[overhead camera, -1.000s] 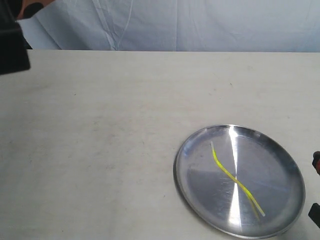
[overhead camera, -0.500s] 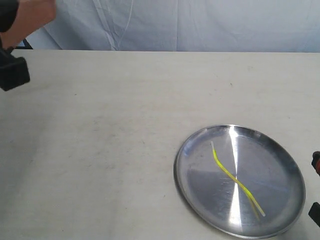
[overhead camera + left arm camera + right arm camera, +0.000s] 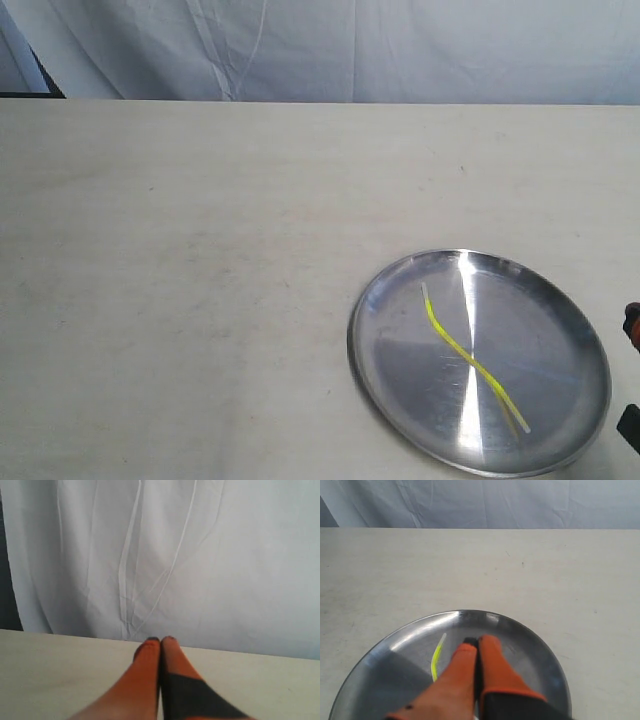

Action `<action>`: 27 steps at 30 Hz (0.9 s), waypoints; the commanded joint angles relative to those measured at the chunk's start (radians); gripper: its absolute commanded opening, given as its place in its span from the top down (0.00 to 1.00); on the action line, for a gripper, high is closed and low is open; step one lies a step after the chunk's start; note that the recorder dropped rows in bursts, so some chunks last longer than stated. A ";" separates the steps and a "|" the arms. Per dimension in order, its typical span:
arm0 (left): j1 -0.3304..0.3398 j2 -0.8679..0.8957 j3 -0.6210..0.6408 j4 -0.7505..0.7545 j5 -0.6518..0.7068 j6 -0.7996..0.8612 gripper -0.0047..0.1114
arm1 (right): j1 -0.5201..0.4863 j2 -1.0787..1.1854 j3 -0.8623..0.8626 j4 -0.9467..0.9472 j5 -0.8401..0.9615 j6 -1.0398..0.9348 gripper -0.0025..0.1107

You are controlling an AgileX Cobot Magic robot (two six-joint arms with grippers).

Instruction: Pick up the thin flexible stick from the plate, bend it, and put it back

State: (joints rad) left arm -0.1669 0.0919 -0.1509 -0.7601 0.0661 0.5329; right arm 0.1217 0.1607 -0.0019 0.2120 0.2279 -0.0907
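Note:
The thin yellow stick [image 3: 473,361] lies slightly wavy across the round silver plate [image 3: 400,420] at the table's front right. In the right wrist view one end of the stick [image 3: 437,658] shows on the plate [image 3: 530,635], just beside my right gripper [image 3: 477,641], whose orange fingers are shut with nothing between them; the fingers hide the rest of the stick. Only a sliver of the right gripper shows at the exterior view's right edge. My left gripper [image 3: 160,640] is shut and empty, above bare table facing the white curtain, out of the exterior view.
The pale table top [image 3: 200,250] spreads wide to the left of the plate. A white curtain [image 3: 400,50] hangs behind the table's far edge. A dark gap [image 3: 40,85] shows at the far left corner.
The left arm, seen at the exterior view's top left corner a second ago, has withdrawn out of that view. Plate and stick have not moved.

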 commanded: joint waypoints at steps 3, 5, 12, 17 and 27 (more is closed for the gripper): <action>0.076 -0.092 0.118 0.033 0.131 0.001 0.96 | -0.004 -0.005 0.002 -0.001 -0.004 -0.004 0.99; 0.076 -0.092 0.149 0.033 0.157 0.001 0.96 | -0.004 -0.005 0.002 -0.001 -0.004 -0.004 0.99; 0.076 -0.092 0.151 0.040 0.234 0.001 0.96 | -0.004 -0.005 0.002 -0.001 -0.004 -0.004 0.99; 0.076 -0.092 0.151 0.040 0.230 0.001 0.96 | -0.004 -0.005 0.002 -0.001 -0.004 -0.004 0.99; 0.076 -0.092 0.151 0.040 0.230 0.001 0.96 | -0.004 -0.005 0.002 -0.001 -0.004 -0.004 0.99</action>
State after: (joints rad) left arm -0.0938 0.0061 -0.0038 -0.7266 0.2993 0.5329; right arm 0.1217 0.1607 -0.0019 0.2120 0.2279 -0.0907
